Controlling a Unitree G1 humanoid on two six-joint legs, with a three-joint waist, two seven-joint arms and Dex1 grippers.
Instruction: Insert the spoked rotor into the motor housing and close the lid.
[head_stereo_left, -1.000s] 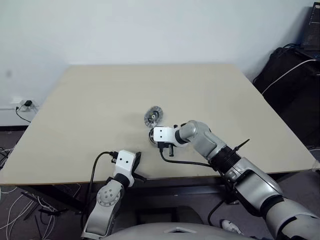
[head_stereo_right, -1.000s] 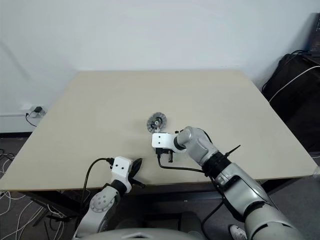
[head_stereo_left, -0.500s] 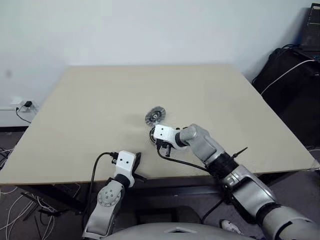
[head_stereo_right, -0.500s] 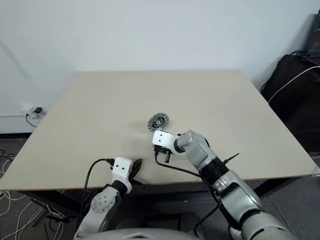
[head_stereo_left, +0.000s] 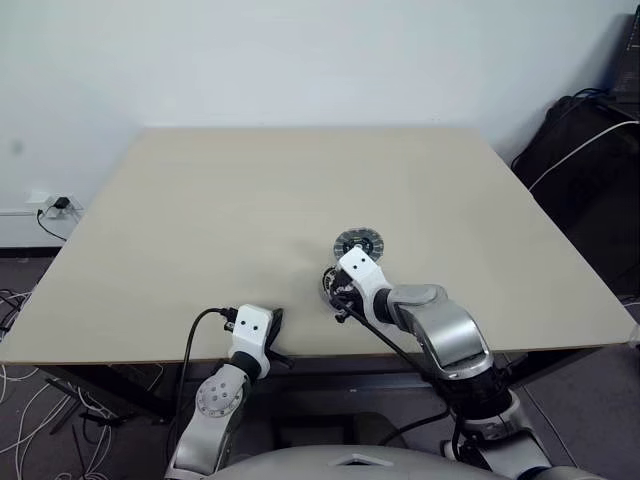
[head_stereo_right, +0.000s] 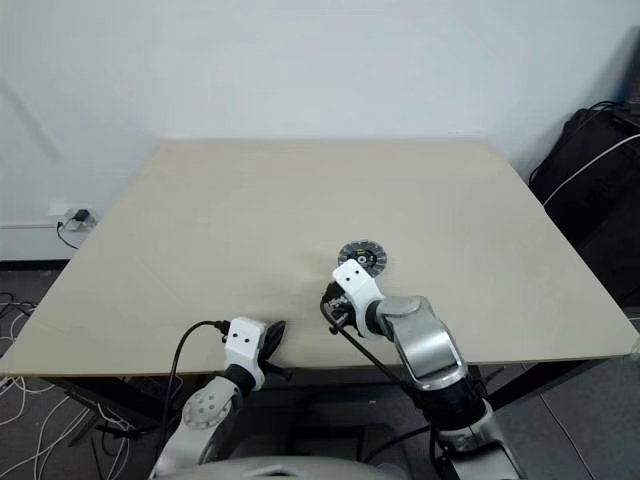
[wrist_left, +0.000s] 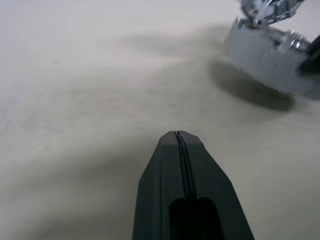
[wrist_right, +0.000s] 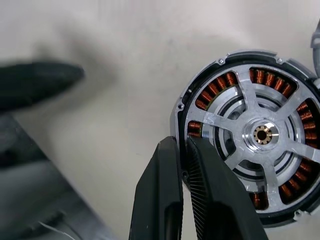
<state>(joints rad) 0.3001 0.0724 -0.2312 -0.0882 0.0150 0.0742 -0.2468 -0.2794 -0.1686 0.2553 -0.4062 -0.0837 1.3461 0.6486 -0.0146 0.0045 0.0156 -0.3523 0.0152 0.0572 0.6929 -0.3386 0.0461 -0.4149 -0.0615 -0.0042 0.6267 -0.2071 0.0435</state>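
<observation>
The motor housing, a grey cup with copper windings, is held tilted just off the table near its front edge. The spoked rotor sits inside it, its silvery spokes crossing over the windings. My right gripper is shut on the housing's rim, one finger outside and one inside. The lid, a round silver disc with a dark ring, lies flat just beyond the housing. My left gripper is shut and holds nothing. It rests low at the front edge, left of the housing, pointing toward it.
The beige table is wide and bare behind and to the left of the parts. A black bag with a white cable stands off the right side. A wall socket sits low on the left.
The right wrist has rolled and moved to the right and up a little. Housing and lid are both further right than before. The left gripper has not moved.
</observation>
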